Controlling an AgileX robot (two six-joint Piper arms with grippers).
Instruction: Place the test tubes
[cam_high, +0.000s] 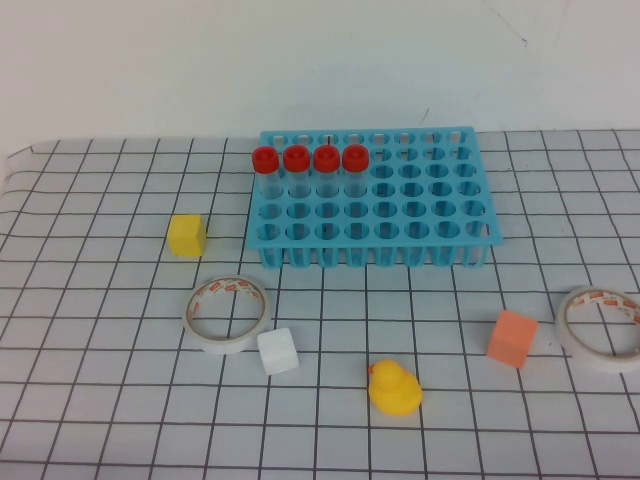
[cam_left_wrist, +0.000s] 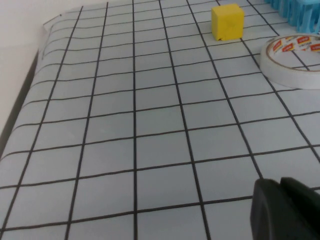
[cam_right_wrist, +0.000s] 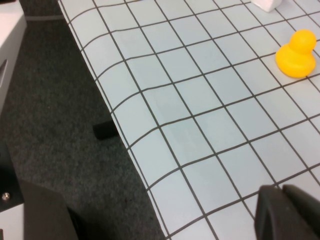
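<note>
A blue test tube rack (cam_high: 420, 215) stands at the back middle of the gridded table. Several red-capped test tubes (cam_high: 311, 172) stand upright in a row at its back left. Neither arm shows in the high view. My left gripper (cam_left_wrist: 280, 187) is shut and holds nothing, low over bare grid cloth short of the yellow cube (cam_left_wrist: 227, 21); a corner of the rack (cam_left_wrist: 300, 12) shows beyond. My right gripper (cam_right_wrist: 281, 192) is shut and holds nothing, above the table's near edge, with the yellow duck (cam_right_wrist: 297, 54) farther in.
A yellow cube (cam_high: 186, 235), a tape roll (cam_high: 227, 314), a white cube (cam_high: 277, 351), a yellow duck (cam_high: 393, 388), an orange cube (cam_high: 511, 338) and a second tape roll (cam_high: 601, 327) lie in front of the rack. Dark floor (cam_right_wrist: 50, 125) lies past the table edge.
</note>
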